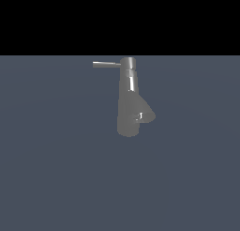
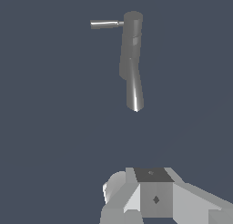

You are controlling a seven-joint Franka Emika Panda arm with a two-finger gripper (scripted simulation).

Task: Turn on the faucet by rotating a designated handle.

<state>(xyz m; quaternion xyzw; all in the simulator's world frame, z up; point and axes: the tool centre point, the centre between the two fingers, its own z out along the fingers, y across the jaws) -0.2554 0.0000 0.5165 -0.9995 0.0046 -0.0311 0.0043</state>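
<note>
On my wrist feed I see the arm's pale grey, blocky housing (image 2: 157, 198), with a darker top panel and small diamond mark.

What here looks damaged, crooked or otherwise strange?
Nothing stands out. The grey shiny metal faucet stands whole, and its thin straight metal handle rod juts sideways from the top cap, unbent. No spill is visible.

So the faucet (image 1: 128, 101) stands alone on the floor (image 1: 51, 178), roughly mid-scene in the exterior view. The handle (image 1: 106, 64) pokes out sideways from its top cap, toward the exterior view's left. The spout (image 1: 144, 113) branches off low on the body, angling toward the exterior view's right. In the wrist view the gripper (image 2: 150, 196) sits well apart from the faucet (image 2: 131, 59), nothing between them.
</note>
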